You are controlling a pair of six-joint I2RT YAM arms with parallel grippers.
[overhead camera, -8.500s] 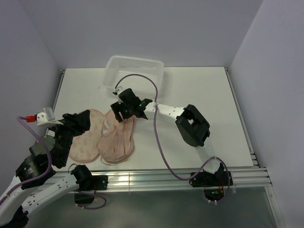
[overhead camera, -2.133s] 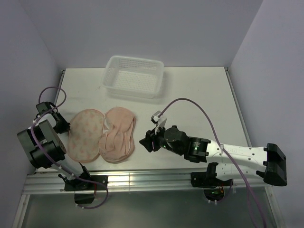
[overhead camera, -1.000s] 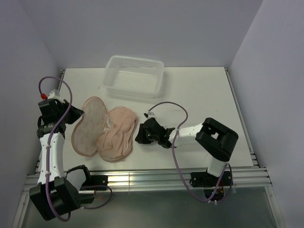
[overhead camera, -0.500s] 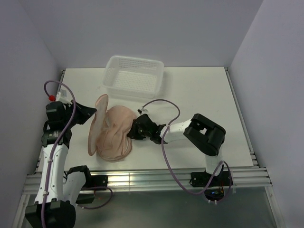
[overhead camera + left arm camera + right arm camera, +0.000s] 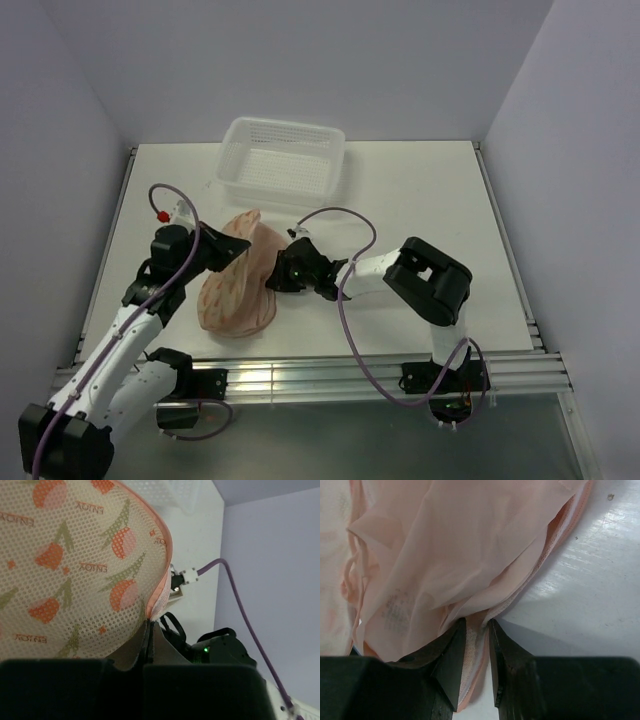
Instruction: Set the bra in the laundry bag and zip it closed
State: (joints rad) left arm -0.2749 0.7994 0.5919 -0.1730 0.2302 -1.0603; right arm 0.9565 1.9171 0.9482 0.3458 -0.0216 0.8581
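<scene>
Top external view shows the bag [image 5: 236, 298] lying long from near to far, the bra [image 5: 435, 545] inside, left gripper [image 5: 234, 249] pinching its lifted flap, right gripper [image 5: 276, 280] pinching its right rim, basket [image 5: 284, 160] behind, most of the table [image 5: 440, 210] rightward.

A white mesh basket [image 5: 284, 160] stands upright at the far side of the white desk [image 5: 430, 210], left of its middle and near the back wall [image 5: 300, 60]. Lilac walls close the desk on three sides. Grooved metal rails [image 5: 330, 372] run along its near edge.
</scene>
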